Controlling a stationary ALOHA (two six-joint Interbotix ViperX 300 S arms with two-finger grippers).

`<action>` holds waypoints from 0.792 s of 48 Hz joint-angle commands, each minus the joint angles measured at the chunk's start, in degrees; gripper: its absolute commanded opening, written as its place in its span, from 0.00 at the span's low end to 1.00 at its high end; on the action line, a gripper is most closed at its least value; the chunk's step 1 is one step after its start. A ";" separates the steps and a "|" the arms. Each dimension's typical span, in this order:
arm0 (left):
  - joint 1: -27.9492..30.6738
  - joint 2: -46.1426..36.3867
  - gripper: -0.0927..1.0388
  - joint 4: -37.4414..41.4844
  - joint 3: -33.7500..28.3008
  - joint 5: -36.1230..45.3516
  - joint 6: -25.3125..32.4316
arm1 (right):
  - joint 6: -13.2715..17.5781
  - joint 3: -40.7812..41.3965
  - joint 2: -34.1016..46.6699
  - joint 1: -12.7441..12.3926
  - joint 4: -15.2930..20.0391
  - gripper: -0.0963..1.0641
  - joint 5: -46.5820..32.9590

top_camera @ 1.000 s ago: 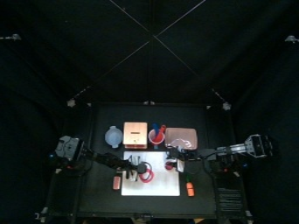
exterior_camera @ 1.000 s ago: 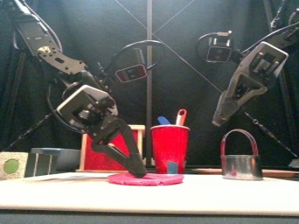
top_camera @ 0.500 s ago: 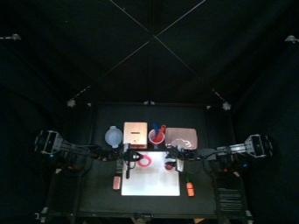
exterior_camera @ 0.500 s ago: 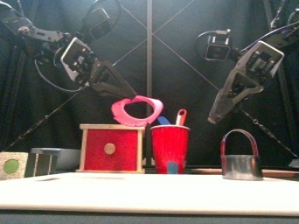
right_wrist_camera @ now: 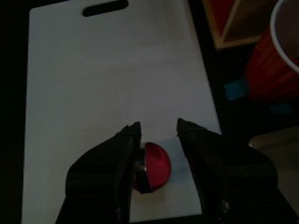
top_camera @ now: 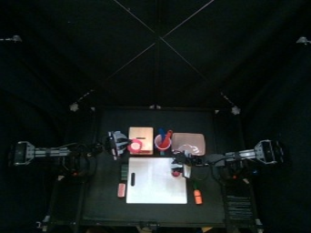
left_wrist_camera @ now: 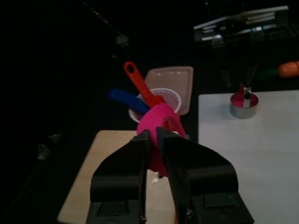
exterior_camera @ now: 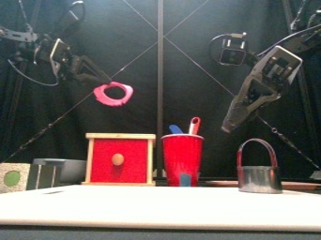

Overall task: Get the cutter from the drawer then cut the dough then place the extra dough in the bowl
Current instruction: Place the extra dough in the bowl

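Note:
A pink dough ring (exterior_camera: 113, 93) hangs high in the air, above the wooden box (exterior_camera: 122, 159), with my left gripper (exterior_camera: 100, 84) shut on it. The left wrist view shows the ring (left_wrist_camera: 152, 121) pinched between the jaw tips over the box and the red cup (left_wrist_camera: 158, 98). My right gripper (exterior_camera: 230, 125) hovers open, well above the white board (top_camera: 158, 182). Straight under its jaws, a red dough disc (right_wrist_camera: 156, 166) lies inside the metal cutter on the board (right_wrist_camera: 105, 96). The metal cutter (exterior_camera: 257, 174) stands upright on the board's right side.
A red cup (exterior_camera: 183, 159) with a blue and a red knife stands right of the box. The blue-grey bowl (exterior_camera: 56, 171) sits left of the box. The pink tray (top_camera: 191, 142) lies at the back right. An orange toy lies right of the board.
My left gripper has lifted the dough ring off the board and carried it up and back, over the box. The right gripper has hardly moved.

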 commanded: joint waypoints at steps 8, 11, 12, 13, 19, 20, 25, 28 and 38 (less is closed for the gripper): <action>9.23 -12.22 0.59 -0.26 3.96 8.17 -0.09 | -0.09 -1.14 -0.53 -0.26 -0.09 0.75 -0.70; 11.69 -13.62 0.59 -0.26 4.92 10.02 -0.09 | -0.09 -1.05 -0.44 -0.26 -0.09 0.75 -0.97; 12.57 -13.80 0.59 -0.35 5.27 10.55 -0.09 | -0.09 -1.05 -0.44 -0.26 -0.18 0.75 -1.05; 13.45 -13.89 0.59 -0.26 5.54 11.07 -0.18 | -0.09 -0.97 -0.44 -0.26 -0.26 0.75 -1.05; 16.70 -12.92 0.59 -0.53 6.94 13.45 -0.35 | 0.00 -0.97 -0.35 -0.26 -0.53 0.75 -1.14; 16.96 -12.48 0.59 -0.53 7.12 13.80 -0.26 | 0.00 -0.97 -0.26 -0.26 -0.53 0.75 -1.05; 17.23 -9.40 0.59 -0.53 7.73 14.15 -0.26 | 0.00 -0.97 -0.18 -0.35 -0.44 0.75 -1.05; 17.23 -6.86 0.59 -0.35 7.65 14.06 -0.26 | 0.00 -1.05 0.00 -0.62 -0.53 0.75 -1.14; 16.96 0.62 0.59 -0.35 7.82 14.06 -0.26 | -0.09 -1.23 0.97 -0.88 -0.53 0.75 -1.32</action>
